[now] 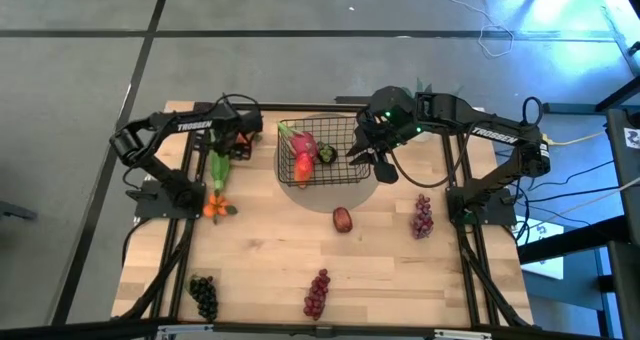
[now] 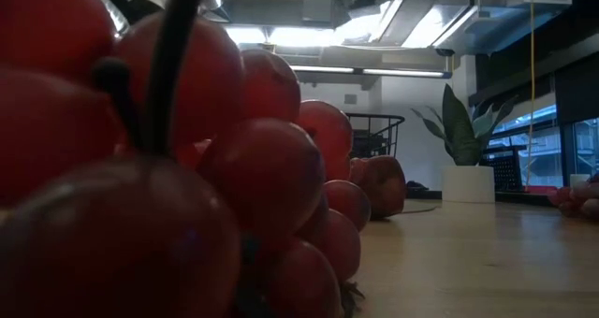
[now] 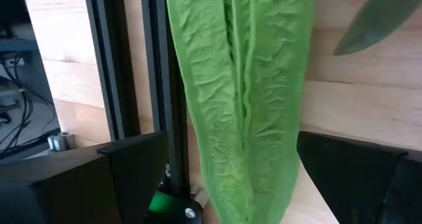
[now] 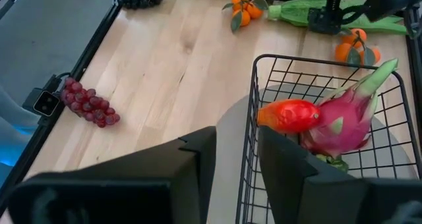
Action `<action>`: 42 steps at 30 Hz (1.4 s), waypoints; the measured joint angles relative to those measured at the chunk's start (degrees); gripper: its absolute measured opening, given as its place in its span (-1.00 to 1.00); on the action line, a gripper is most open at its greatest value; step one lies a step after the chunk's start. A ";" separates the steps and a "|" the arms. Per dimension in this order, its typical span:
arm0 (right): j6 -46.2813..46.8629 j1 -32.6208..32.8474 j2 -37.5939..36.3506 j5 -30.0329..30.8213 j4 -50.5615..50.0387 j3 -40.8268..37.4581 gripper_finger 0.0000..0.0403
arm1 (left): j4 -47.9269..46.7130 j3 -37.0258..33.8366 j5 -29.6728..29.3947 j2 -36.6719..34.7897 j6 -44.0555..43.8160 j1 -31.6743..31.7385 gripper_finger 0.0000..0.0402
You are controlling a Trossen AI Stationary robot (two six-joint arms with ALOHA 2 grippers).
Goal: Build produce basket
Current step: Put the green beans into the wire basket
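Meanwhile, the left gripper (image 1: 222, 152), fingers spread apart, is straddling the leafy green stalk (image 3: 244, 99) lying just left of the wire basket (image 1: 345, 132). The right gripper (image 4: 231, 184) is hovering above the basket's right side, part open and empty. Next move, likely: closing on the stalk and lifting it in beside the dragon fruit (image 4: 346, 122).

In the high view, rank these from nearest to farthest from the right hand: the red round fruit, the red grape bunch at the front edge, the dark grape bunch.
From the right hand above the basket's right side:
1. Red round fruit, just in front of the basket.
2. Red grape bunch, front edge, centre.
3. Dark grape bunch, front left corner.
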 joint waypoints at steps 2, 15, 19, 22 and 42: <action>-0.58 0.00 0.00 0.01 0.02 0.00 -0.49 | 1.80 -0.70 0.00 0.00 0.04 -0.05 0.61; -0.54 0.00 0.00 0.01 0.26 0.00 -0.49 | 7.36 -4.07 0.03 -0.04 -1.65 0.13 0.61; -0.49 0.00 0.00 0.01 0.48 0.00 -0.49 | 7.73 -4.09 -0.12 -0.04 -1.43 -0.43 0.61; -0.43 0.00 0.00 0.01 0.94 0.00 -0.49 | 8.34 -4.09 -1.84 -0.04 -1.10 -0.87 0.61; 0.87 0.00 0.00 0.05 2.24 0.00 -0.49 | 10.53 -4.22 -5.82 -0.04 0.09 -3.21 0.61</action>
